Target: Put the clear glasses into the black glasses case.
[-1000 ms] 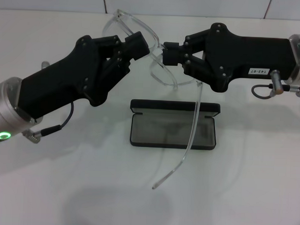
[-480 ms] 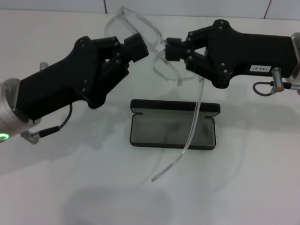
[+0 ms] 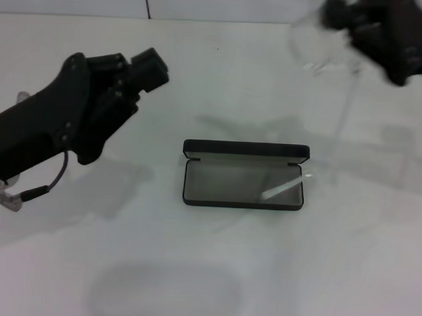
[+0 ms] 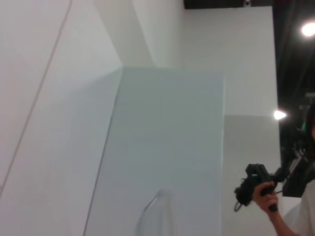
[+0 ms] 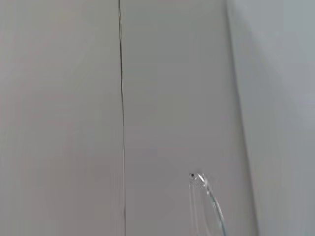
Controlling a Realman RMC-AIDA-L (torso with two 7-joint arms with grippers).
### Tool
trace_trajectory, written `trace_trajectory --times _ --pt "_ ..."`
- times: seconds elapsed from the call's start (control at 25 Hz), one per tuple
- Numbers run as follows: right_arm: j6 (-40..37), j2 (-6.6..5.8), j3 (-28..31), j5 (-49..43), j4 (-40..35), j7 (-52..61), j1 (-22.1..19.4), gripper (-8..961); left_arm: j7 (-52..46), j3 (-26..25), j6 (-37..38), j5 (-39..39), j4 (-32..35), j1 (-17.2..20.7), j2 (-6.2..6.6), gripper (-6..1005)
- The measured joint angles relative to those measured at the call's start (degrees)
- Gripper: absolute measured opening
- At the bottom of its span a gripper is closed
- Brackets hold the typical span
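The black glasses case (image 3: 244,151) lies open at the table's middle, its grey lining facing up. The clear glasses (image 3: 317,49) hang blurred at the far right, high above the table, with my right gripper (image 3: 335,12) shut on them. One long clear arm (image 3: 280,189) trails down over the right end of the case. The right wrist view shows the tip of a clear arm (image 5: 205,194) against the white surface. My left gripper (image 3: 153,67) is over the table's left side, apart from the glasses and to the left of the case.
The white table (image 3: 214,269) runs to a white wall at the back. A person holding a camera (image 4: 261,189) appears far off in the left wrist view.
The left gripper has stayed shut and drawn back to the left. The right gripper has swung up and to the far right, taking the glasses with it.
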Motion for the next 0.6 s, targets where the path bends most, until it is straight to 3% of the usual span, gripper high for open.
trace_trajectory --times 0.2,0.36,0.6 --pt "-9.3 0.09 6.2 5.2 3.2 -1.5 -1.3 40 0.0 -0.1 -0.2 0.5 -0.1 -0.4 0.04 59" --pt "-14.5 0.14 6.1 12.1 6.2 -5.5 -1.1 40 -0.6 0.4 -0.2 1.9 -0.1 -1.8 0.04 59" --pt "-19.0 0.42 5.6 18.4 9.6 -9.9 1.6 40 -2.6 0.6 0.1 9.3 0.1 -5.3 -1.1 59"
